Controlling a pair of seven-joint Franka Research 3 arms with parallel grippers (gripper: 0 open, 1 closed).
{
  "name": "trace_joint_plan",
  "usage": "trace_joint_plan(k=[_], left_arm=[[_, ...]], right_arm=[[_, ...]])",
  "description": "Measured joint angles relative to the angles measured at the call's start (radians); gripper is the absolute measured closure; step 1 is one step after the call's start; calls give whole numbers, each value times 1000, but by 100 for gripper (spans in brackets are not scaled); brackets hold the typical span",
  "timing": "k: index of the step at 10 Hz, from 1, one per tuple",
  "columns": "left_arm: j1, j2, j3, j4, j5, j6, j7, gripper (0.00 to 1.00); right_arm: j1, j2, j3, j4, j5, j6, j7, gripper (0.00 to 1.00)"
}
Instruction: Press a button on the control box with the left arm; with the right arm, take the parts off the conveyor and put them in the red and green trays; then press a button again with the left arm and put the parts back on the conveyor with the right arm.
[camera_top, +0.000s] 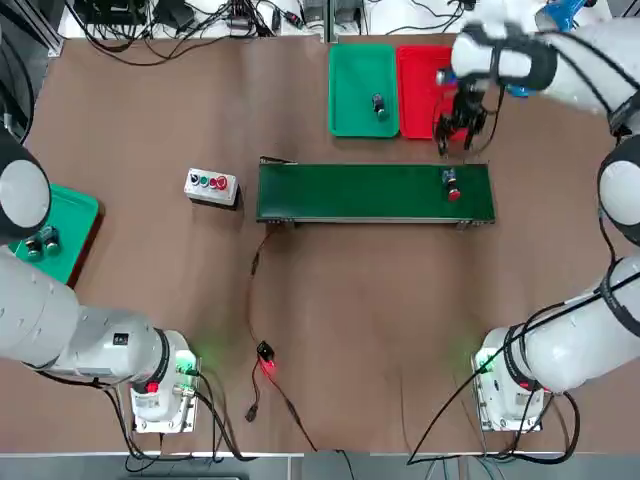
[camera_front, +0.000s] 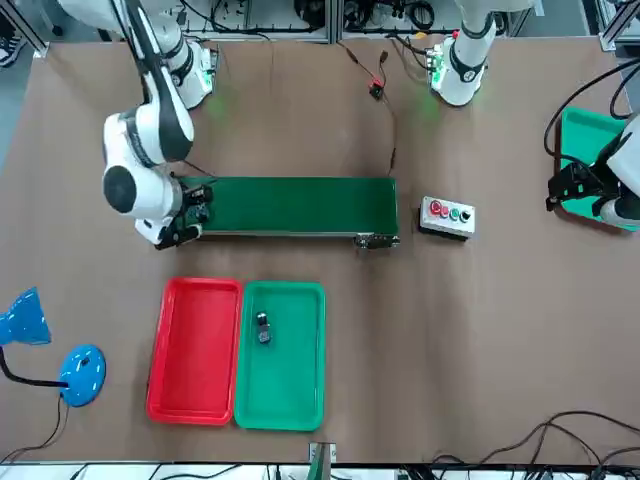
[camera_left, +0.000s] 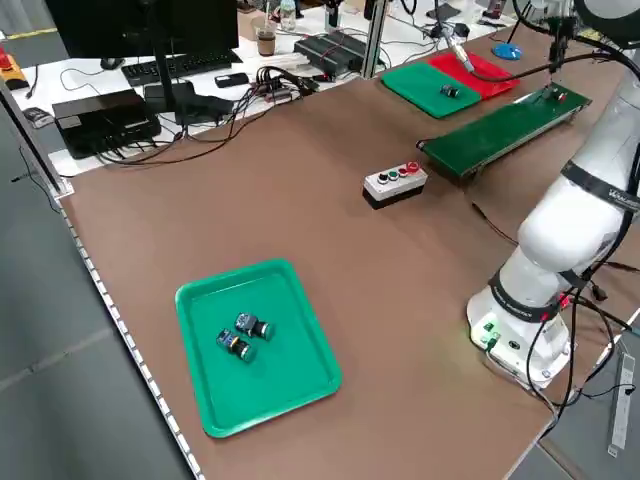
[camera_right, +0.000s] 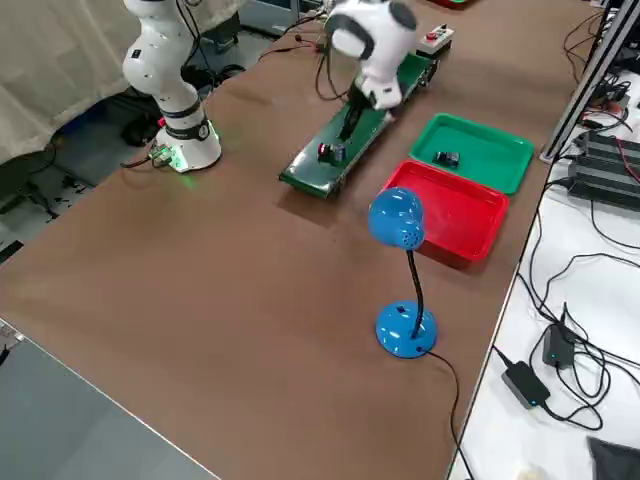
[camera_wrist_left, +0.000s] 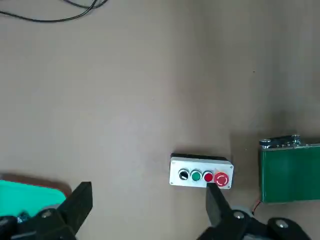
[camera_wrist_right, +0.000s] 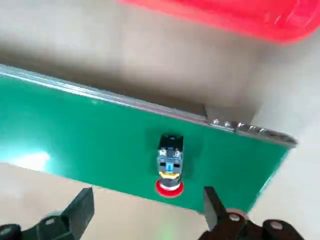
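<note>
Red at one end and black at the other, the part (camera_wrist_right: 170, 165) lay on its side on the conveyor (camera_wrist_right: 100, 145), toward the robot's right end of the belt. It sat roughly crosswise, its round red cap pointing to the robot's side of the conveyor. From where I stood, the right gripper (camera_wrist_right: 149, 192) was raised over that same end, its fingers spread wide and holding nothing.

Beyond the conveyor, on the side away from the arms, stood the red tray (camera_front: 195, 350) and, next to it, the green tray (camera_front: 290, 395) with a dark part (camera_front: 263, 328) in it. To the conveyor's left was the control box (camera_wrist_left: 200, 165). The left gripper (camera_wrist_left: 145, 189) waited farther left of the conveyor, near another green tray (camera_left: 290, 370), its fingers apart and released.

I took the step in hand to be leaving the red-capped part on the belt and going for the dark part in the green tray. Doing it well meant centring the fingers on the body, coming down level and stopping short of the tray's floor. The smooth round cap could have rolled or twisted in a poor grip; the body offered the steadier hold.
</note>
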Motion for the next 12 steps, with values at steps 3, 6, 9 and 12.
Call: trace_joint_plan(k=[3,6,9,12], left_arm=[[0,0,0,0,0,0,0,0],[0,1,0,0,0,0,0,0],[0,1,0,0,0,0,0,0],[0,1,0,0,0,0,0,0]], right_arm=[[6,45,5,165,37,-9,1,2],[37,165,10,249,96,224,25,2],[97,308,12,253,99,607,152,2],[150,443,13,262,99,917,257,3]])
